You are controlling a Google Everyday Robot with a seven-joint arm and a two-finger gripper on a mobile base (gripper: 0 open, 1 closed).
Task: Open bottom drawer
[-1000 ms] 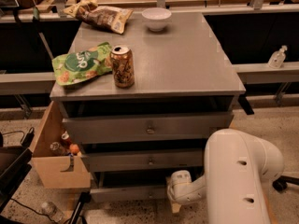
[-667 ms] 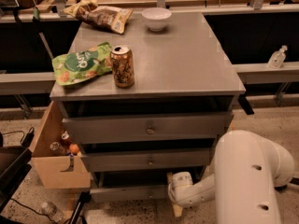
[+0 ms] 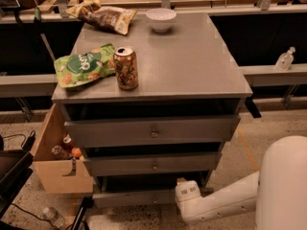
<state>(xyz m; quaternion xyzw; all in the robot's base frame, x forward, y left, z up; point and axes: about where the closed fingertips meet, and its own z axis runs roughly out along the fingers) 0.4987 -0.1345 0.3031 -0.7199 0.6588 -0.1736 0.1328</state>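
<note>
Grey, wide and shallow, the bottom drawer (image 3: 129,198) sits low in the frame's centre; the gripper (image 3: 185,190) on the rounded white plastic arm (image 3: 228,202) is at its right end, lower right, open or closed I cannot tell

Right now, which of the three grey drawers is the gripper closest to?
The bottom drawer, the slimmest front and lowest of the three; the gripper sits toward its right end.
</note>
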